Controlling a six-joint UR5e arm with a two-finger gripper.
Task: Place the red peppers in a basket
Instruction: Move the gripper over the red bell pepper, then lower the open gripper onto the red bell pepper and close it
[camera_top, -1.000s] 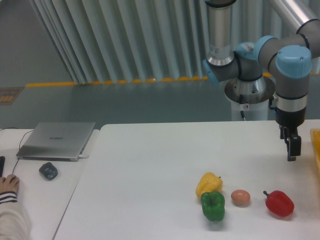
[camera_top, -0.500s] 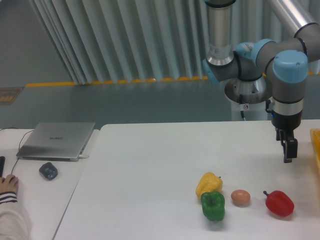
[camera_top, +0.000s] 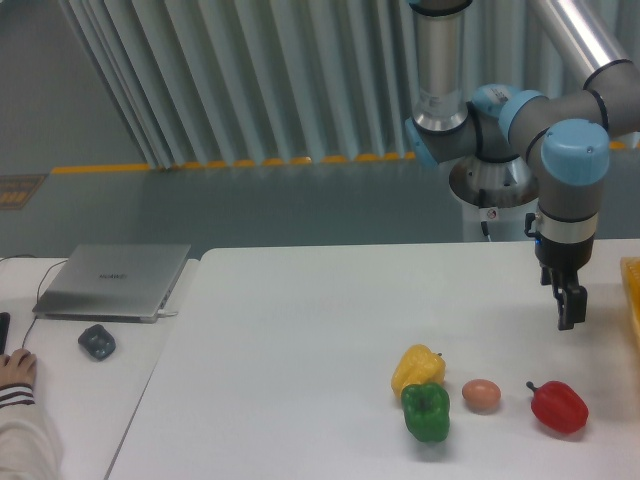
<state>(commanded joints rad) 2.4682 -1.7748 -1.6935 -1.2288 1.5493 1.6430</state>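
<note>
One red pepper (camera_top: 558, 405), one basket (camera_top: 632, 300).

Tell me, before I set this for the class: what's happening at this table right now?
A robot arm's gripper hangs above the table, holding nothing, just behind the red pepper. That pepper lies untouched beside a small orange-brown fruit, a green pepper and a yellow pepper. The basket shows only as a yellow strip at the right edge.

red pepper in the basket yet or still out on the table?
Out. The red pepper lies on the white table, right of the small orange-brown fruit; the basket is only an edge strip at far right.
</note>
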